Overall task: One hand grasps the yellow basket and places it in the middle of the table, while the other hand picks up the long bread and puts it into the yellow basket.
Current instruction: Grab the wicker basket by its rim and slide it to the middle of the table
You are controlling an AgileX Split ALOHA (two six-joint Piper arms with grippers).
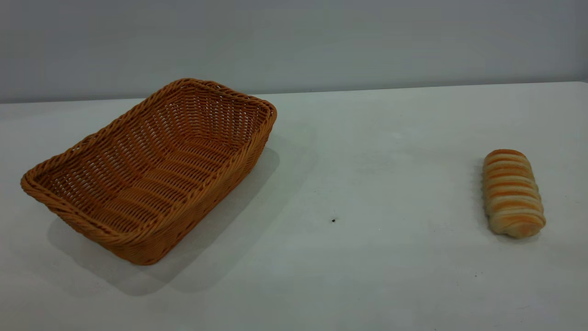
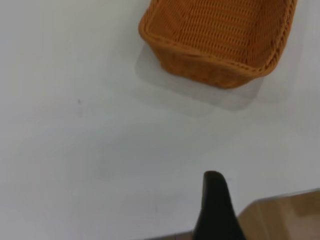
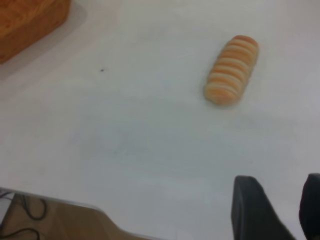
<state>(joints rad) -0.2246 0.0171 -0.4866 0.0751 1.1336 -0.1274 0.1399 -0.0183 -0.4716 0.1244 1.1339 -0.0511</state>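
Hovering well above the table (image 1: pixel 367 151), the right gripper (image 3: pixel 282 207) has its jaws parted and empty, the bread (image 3: pixel 231 69) lying well ahead. The left gripper (image 2: pixel 215 205) shows one finger only, but its jaws are wide open; the basket (image 2: pixel 220 65) sits ahead, apart.

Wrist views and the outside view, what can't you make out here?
- Left gripper: only one dark finger shows in the left wrist view; the frame edge cuts off the rest.
- Yellow basket: far end cropped in the left wrist view; only a corner shows in the right wrist view.
- Both arms: absent from the exterior view.
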